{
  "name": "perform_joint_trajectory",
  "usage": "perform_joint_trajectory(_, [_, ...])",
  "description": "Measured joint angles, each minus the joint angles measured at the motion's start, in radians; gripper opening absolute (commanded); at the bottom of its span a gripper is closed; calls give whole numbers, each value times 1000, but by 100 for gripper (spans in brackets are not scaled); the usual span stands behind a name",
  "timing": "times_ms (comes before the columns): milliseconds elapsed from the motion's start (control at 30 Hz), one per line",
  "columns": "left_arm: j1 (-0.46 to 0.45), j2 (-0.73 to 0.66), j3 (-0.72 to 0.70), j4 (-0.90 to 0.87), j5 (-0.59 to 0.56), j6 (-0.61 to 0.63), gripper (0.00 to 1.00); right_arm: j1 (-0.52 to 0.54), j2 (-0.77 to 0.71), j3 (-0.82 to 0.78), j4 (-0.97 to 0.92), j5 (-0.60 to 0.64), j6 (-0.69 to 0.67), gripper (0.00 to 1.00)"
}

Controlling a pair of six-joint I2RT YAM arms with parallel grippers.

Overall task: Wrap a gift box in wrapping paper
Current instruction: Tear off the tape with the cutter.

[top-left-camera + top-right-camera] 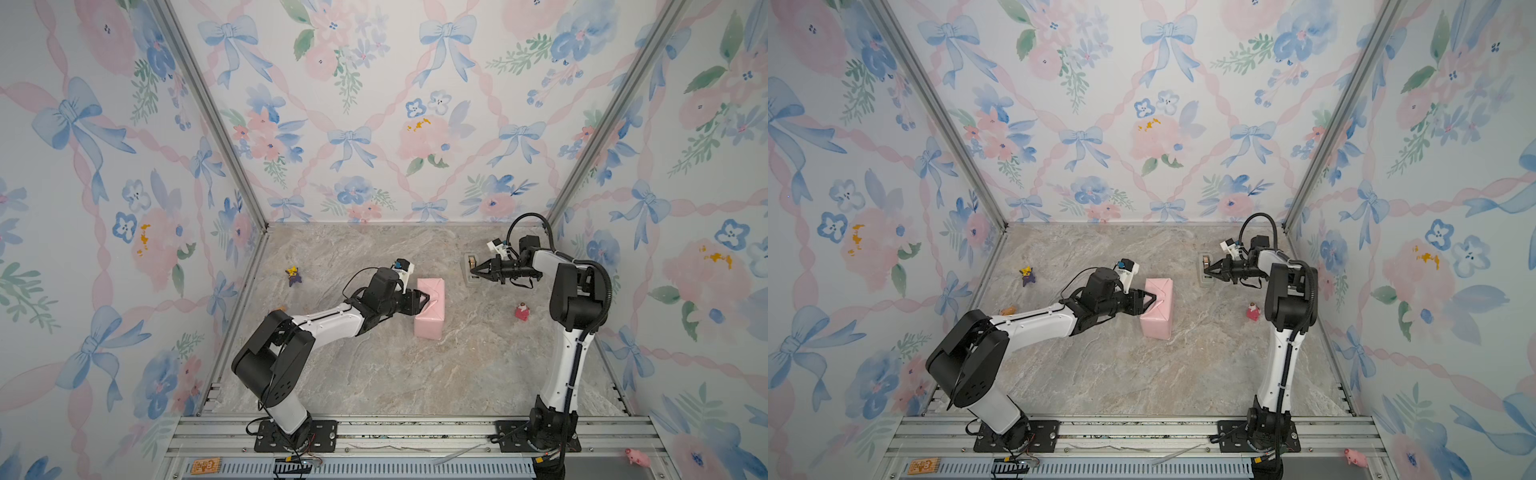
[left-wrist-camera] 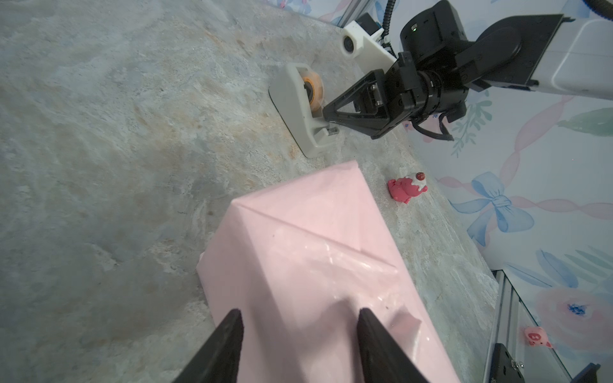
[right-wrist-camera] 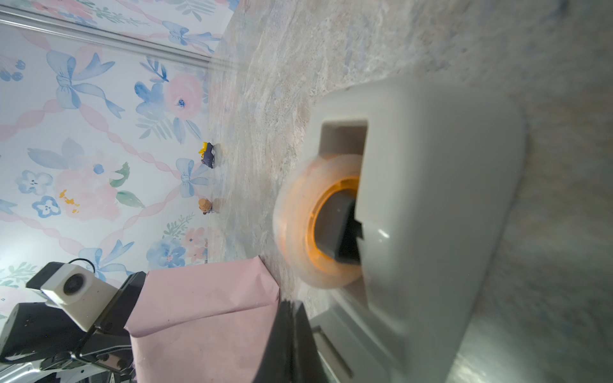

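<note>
Parcel: the wrapping paper [image 1: 430, 309] sits closed around an oblong shape near the middle of the marbled table [image 1: 374, 374], pale pink side out. You won't see the gift box itself, as the paper covers it all round.

Surface: in the left wrist view the paper [image 2: 298, 238] shows sharp diagonal folds meeting on the top face, corners crisp. A glossy clear strip runs across that face. One small flap stands lifted beside a finger.

Left gripper [image 1: 424, 299]: reaches in from the parcel's left side, jaws apart, tips over the top face [image 2: 300, 315]. Nothing is clamped between them. Whether the tips press the paper, you cannot tell.

Right gripper [image 1: 473, 270]: well apart from the parcel, jaws together in a point [image 2: 326, 114], tip at the cutter end of the grey tape dispenser [image 2: 295, 99]. Whether tape is pinched there is not visible.

Nearby: a red figurine [image 1: 522, 311] stands on the table between the parcel and the right arm.
</note>
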Motion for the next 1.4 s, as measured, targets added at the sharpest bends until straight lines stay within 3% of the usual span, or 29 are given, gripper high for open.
perform_joint_trajectory(300, [-2, -3, 0, -1, -8, 5, 57, -14, -78, -101, 130, -45, 150, 0])
perform_joint_trajectory(600, [-4, -6, 0, -2, -17, 7, 57, -14, -175, -185, 143, -32, 197, 0])
perform_joint_trajectory(1000, [-11, -6, 0, -2, -32, 7, 57, -21, -343, -454, 201, 3, 241, 0])
perform_joint_trajectory(1400, [-16, -6, 0, -1, -40, 7, 57, -25, -368, -604, 362, 32, 327, 0])
